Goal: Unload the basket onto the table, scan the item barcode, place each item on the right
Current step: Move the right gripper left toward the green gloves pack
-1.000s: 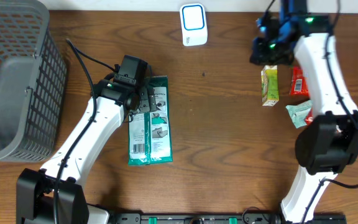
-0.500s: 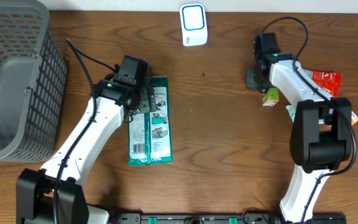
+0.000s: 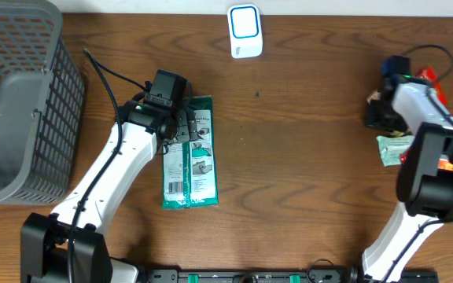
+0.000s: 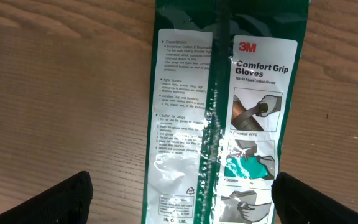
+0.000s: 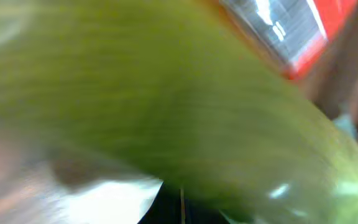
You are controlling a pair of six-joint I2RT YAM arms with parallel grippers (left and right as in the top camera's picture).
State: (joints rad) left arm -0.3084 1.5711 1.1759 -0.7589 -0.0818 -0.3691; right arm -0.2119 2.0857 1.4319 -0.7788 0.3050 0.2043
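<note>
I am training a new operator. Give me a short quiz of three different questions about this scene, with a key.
1. True or false: the left gripper stands open above the glove pack.
2. Which brand is printed on it? A. 3M B. Bosch C. Ansell
3. Fill in: at the left end of the table stands a grey ___.
Key: 1 true; 2 A; 3 basket.
</note>
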